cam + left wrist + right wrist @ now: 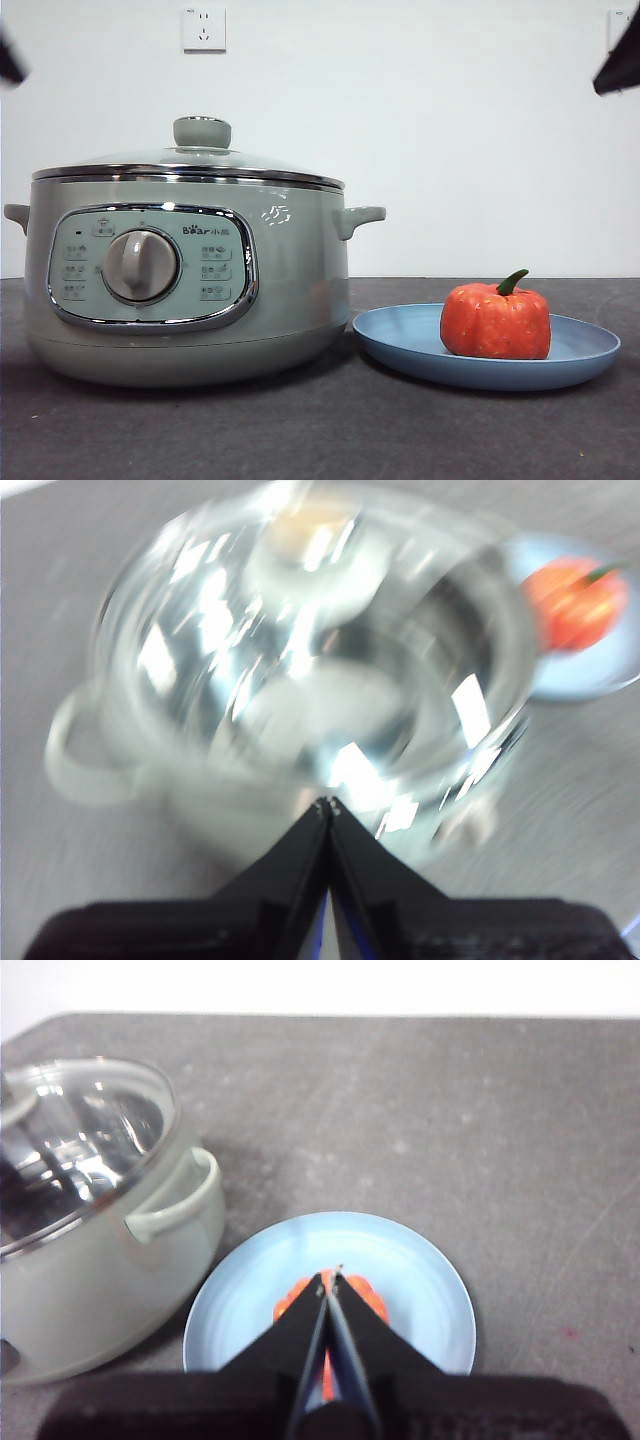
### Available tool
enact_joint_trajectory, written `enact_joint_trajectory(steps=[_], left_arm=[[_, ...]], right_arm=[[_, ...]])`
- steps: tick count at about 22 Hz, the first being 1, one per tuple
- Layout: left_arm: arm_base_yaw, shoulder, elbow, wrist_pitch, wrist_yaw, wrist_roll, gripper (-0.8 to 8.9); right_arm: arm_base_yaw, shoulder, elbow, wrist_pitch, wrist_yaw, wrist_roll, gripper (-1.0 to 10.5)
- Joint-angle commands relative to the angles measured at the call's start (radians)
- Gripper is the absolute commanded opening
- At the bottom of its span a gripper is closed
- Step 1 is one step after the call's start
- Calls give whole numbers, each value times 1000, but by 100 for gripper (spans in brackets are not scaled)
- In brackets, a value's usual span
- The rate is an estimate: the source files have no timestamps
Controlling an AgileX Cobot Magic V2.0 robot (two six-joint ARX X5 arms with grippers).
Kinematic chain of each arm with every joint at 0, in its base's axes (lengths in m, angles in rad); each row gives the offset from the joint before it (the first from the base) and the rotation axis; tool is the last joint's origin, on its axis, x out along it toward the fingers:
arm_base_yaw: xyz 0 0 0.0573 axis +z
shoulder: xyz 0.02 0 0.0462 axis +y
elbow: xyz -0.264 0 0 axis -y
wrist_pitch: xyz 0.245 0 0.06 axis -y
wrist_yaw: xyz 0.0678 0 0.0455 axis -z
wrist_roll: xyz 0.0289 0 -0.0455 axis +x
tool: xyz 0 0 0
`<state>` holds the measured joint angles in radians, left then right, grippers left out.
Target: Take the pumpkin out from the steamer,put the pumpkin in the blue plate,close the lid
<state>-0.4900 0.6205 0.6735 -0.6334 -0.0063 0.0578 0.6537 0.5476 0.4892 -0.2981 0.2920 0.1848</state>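
Observation:
The orange-red pumpkin (496, 320) with its green stem sits in the blue plate (400, 340) to the right of the steamer (280, 290). The glass lid (190, 160) with its sage-green knob rests on the steamer's rim. In the left wrist view my left gripper (328, 804) is shut with nothing in it, off to the left of the blurred lid (310, 650); the pumpkin (575, 605) shows beyond. My right gripper (332, 1276) is shut and empty, high above the pumpkin (365, 1300) on the blue plate (420, 1280). Both arms show only as black tips at the front view's top corners.
The dark grey table (300, 430) runs in front of the steamer and plate. A white wall with a socket (204, 28) stands behind. The steamer's side handle (358, 217) points toward the plate.

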Motion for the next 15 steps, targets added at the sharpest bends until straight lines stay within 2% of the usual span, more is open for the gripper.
enact_joint_trajectory(steps=[1,15], left_arm=[[0,-20,-16,11,-28,-76,-7],[0,-5,-16,12,-19,-77,-3]], right_arm=[[1,0,-4,19,5,61,-17],[1,2,-4,15,3,72,-17]])
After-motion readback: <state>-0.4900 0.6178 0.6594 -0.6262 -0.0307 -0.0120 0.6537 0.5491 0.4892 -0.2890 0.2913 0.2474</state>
